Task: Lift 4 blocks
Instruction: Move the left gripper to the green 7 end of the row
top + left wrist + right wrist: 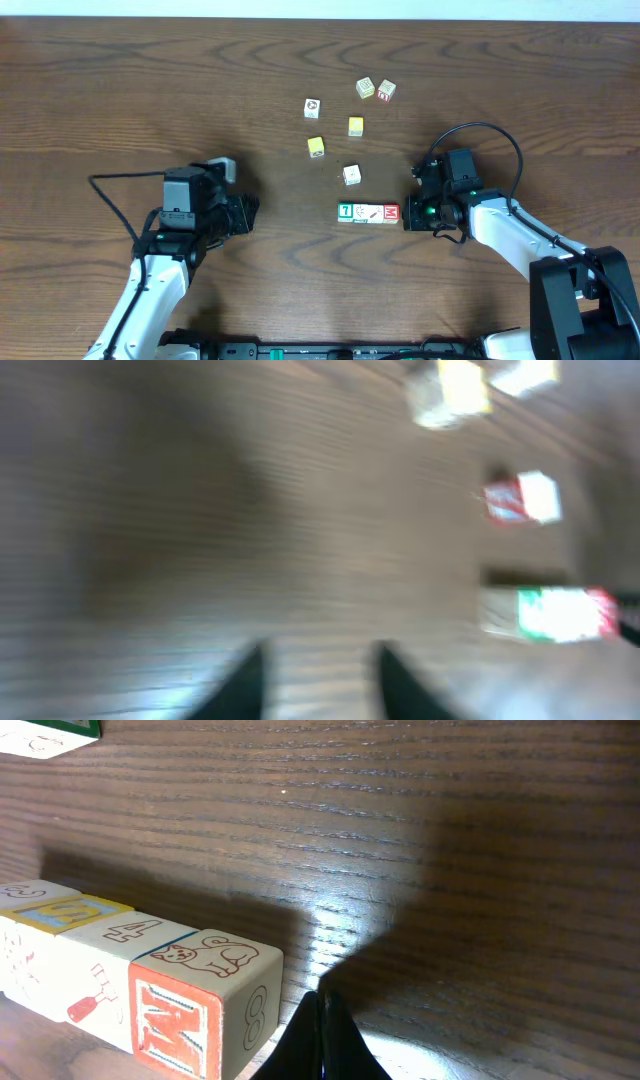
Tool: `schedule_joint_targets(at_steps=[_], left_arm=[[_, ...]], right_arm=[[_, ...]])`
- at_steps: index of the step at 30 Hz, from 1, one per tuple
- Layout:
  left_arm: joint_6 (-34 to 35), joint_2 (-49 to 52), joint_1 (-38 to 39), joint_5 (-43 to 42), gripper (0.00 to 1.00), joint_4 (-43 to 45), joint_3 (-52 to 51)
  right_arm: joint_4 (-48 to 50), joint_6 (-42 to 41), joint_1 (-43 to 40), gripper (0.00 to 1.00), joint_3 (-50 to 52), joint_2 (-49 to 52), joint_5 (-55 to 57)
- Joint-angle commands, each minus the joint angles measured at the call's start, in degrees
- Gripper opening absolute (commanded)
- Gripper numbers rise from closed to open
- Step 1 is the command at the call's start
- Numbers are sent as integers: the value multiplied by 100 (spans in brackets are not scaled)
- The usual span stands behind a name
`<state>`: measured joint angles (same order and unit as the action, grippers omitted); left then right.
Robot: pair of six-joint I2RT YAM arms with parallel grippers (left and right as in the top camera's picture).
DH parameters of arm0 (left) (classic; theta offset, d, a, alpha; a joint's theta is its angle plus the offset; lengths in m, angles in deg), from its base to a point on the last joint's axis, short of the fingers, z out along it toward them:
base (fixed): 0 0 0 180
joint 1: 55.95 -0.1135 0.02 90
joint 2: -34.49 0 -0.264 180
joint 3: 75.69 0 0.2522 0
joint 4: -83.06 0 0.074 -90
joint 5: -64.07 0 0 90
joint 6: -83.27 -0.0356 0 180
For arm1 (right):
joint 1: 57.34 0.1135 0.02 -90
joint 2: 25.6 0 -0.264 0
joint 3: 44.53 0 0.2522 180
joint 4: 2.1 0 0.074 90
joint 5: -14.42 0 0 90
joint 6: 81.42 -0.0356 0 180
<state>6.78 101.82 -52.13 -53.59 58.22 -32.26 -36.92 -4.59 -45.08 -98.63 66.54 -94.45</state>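
Observation:
Four blocks lie in a row on the table: a green "7" block (345, 211), two white picture blocks (361, 212) (376, 212) and a red "M" block (391, 212). My right gripper (408, 213) is shut with nothing in it. Its tips (322, 1030) stand right beside the red "M" block (175, 1025) at the row's right end. My left gripper (252, 213) hovers well to the left of the row. In the blurred left wrist view its fingers (245, 680) stand apart over bare wood, and the row (560, 612) shows far right.
Several loose cubes lie beyond the row: a white one (351, 175) just above it, two yellow ones (316, 147) (356, 126), and others (312, 107) (365, 88) (386, 91) farther back. A cable (490, 130) loops above the right arm.

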Motion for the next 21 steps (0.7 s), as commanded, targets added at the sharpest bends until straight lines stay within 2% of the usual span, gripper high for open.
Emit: schedule_joint_targets(at_steps=[1,11,15,21], left_arm=[[-507,4,-22,-599,7,-136,120],[-619,-4,-26,-682,7,-361,118],[-697,37,-20,-667,7,20,85],[-664,402,87,-684,7,68,83]], right_arm=[[-85,-4,-59,1,15,33,-9],[-144,-2,-66,1,15,33,-269],[-37,142,-63,1,15,33,-693],[33,149,-63,1,-17,33,-695]])
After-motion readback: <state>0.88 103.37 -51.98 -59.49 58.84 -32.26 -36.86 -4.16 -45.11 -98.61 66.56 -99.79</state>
